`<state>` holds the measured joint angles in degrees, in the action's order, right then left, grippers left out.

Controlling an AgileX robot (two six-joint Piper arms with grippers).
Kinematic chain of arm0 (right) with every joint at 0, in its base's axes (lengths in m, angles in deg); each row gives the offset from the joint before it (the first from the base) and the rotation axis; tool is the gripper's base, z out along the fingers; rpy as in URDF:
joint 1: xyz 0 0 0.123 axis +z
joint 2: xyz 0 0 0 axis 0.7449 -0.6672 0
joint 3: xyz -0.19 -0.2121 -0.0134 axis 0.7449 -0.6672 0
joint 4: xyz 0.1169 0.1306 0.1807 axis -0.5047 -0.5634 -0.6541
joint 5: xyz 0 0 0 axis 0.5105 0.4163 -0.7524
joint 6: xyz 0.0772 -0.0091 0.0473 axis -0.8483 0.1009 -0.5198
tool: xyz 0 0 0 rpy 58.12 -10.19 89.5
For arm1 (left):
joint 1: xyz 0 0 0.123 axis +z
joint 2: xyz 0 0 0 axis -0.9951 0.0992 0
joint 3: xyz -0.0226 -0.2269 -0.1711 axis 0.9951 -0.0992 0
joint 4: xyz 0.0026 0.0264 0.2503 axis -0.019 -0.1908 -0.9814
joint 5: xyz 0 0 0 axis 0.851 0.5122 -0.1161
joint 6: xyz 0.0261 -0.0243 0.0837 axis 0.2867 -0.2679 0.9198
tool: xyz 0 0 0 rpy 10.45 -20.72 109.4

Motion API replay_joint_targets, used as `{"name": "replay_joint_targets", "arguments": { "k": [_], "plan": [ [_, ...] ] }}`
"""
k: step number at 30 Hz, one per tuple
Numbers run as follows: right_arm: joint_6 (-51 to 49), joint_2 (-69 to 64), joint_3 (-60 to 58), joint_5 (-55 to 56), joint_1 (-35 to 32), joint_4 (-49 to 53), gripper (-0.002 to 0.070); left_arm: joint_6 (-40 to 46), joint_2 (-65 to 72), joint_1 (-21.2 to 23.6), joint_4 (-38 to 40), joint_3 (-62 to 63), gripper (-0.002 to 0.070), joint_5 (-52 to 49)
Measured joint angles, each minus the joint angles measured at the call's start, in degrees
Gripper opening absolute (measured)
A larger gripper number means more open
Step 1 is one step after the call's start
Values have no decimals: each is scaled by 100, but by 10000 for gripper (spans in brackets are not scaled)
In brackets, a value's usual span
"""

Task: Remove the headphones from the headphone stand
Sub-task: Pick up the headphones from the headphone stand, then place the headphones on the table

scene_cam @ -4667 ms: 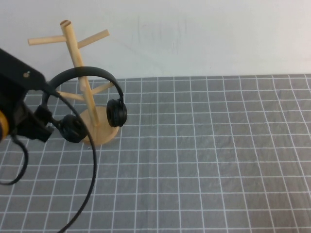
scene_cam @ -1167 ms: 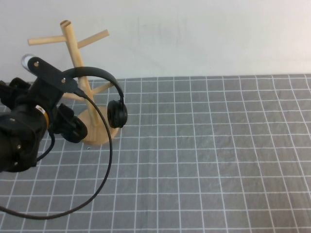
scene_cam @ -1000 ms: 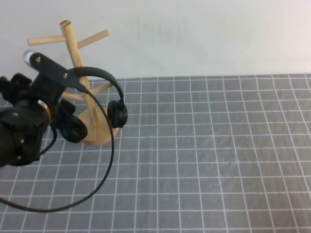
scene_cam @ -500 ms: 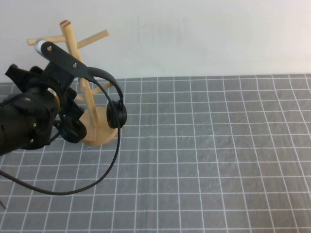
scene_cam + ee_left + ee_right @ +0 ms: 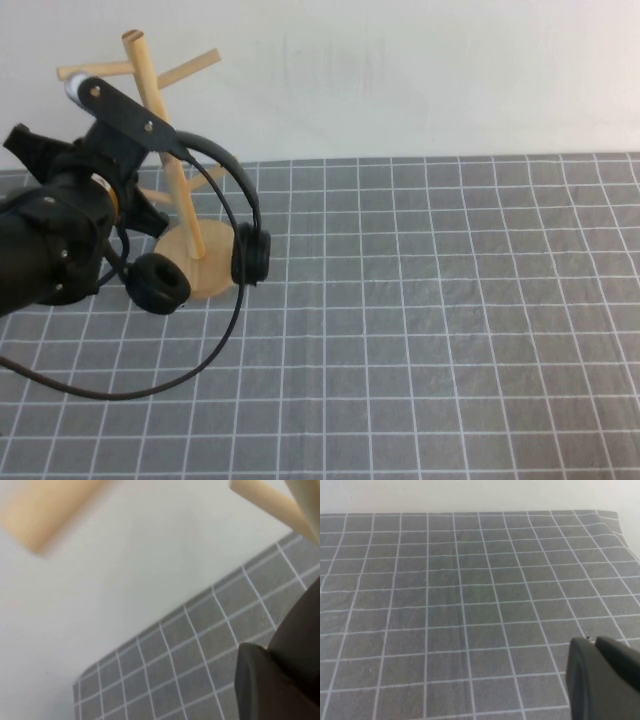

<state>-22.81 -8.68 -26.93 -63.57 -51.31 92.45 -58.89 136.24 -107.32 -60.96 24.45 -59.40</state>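
Grey gridded mat [image 5: 450,330] covers the table, bare on the right; the right gripper [image 5: 602,680] hangs over that side, its fingers shut on nothing. At the far left the wooden headphone stand [image 5: 160,150] leans slightly. The black headphones [image 5: 215,215] hang around its pole, the headband by a lower peg, earcups just above the disc base. The left gripper [image 5: 135,185] sits at the headband's left side, seemingly clamped on it. I'd lift up and outward along the peg's slant, slowly, so the stand doesn't tip.
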Motion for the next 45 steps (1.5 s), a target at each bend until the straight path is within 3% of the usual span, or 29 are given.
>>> {"name": "replay_joint_targets", "arguments": {
  "k": [7,13,20,26,31,37,45],
  "plan": [
    [0,0,0,0,0,0,-6,0,-590,-75,0,0,65,-3],
    [0,0,0,0,0,0,-6,350,-1227,-599,540,0,65,-169],
    [0,0,0,0,0,0,-6,2224,-1587,-1398,2864,0,65,-1455],
    [0,0,0,0,0,0,-6,3509,-1597,-1516,5470,-60,65,-1389],
    [0,0,0,0,0,0,-6,4287,-1381,-1528,6747,-170,65,-1114],
    [0,0,0,0,0,0,-6,4831,-518,-1528,7040,-191,65,-1296],
    [0,0,0,0,0,0,-6,4909,513,-1528,6183,-191,77,-975]
  ]
}}
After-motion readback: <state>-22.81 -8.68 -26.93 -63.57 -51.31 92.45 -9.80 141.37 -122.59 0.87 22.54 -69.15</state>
